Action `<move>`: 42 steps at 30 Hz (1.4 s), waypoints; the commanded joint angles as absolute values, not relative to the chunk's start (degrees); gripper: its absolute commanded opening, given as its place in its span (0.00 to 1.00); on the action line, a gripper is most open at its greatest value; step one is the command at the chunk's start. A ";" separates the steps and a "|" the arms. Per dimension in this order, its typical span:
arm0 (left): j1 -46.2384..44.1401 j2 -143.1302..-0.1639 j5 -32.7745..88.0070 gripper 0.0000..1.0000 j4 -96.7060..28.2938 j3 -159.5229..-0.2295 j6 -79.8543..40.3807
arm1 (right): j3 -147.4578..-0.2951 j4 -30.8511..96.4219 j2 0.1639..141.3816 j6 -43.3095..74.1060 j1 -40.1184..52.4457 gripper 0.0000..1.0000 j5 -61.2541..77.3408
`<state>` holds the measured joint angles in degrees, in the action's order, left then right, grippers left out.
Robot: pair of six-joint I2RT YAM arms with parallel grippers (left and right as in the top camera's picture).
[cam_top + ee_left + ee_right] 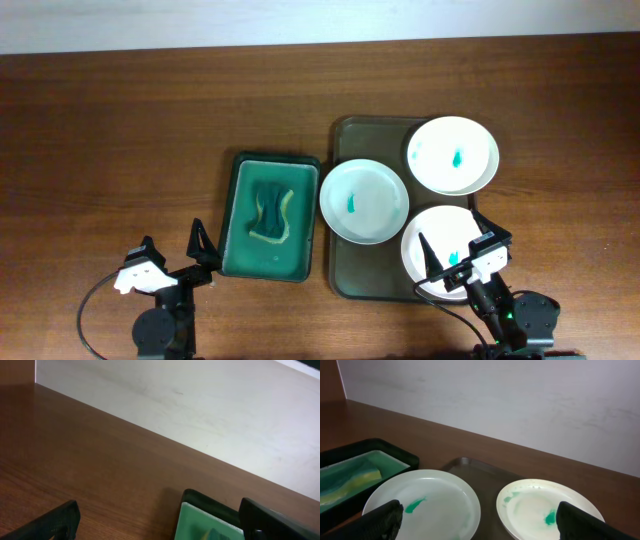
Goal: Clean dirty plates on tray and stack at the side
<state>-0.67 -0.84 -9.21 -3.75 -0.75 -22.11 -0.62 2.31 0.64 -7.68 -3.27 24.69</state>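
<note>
At the near left we see the left claw [173,243] spread wide and empty over the table [100,150]. Right of it, the small green tray [232,200] holds a sponge [268,210]. Further right, the dark tray [350,275] carries three teal-smeared plates [365,200]. The right claw [455,240], also spread wide and empty, hovers over the nearest one.
</note>
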 commanded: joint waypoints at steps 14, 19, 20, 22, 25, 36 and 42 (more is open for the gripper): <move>-0.36 -0.34 1.41 0.99 -3.64 -0.54 -20.97 | -0.32 2.31 0.30 -7.68 -3.01 0.98 25.26; -0.36 -0.36 3.92 0.99 -3.44 -0.54 -20.97 | -0.32 0.86 0.30 -7.68 -3.01 0.98 31.83; -0.36 -0.34 3.90 0.99 -3.11 -0.54 -20.97 | -0.32 0.80 0.30 -7.68 -3.03 0.98 33.43; -0.34 -0.36 3.90 0.99 -1.76 -0.54 -20.97 | -0.32 0.80 0.32 -7.66 -3.03 0.98 35.46; -0.34 -0.36 4.75 0.99 2.66 -0.80 -20.95 | -1.26 0.40 0.32 -6.76 -3.01 0.98 35.88; -0.34 -4.51 5.17 0.99 -2.26 -13.10 -15.00 | -25.30 14.33 14.46 -6.61 -3.01 0.98 36.01; -0.34 -22.02 5.17 0.99 -22.48 -33.32 -12.23 | -48.71 32.95 39.42 -6.61 -3.03 0.98 35.99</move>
<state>-0.67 -13.45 4.54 -15.79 -24.32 -14.46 -38.28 26.15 29.26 -7.22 -3.27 35.68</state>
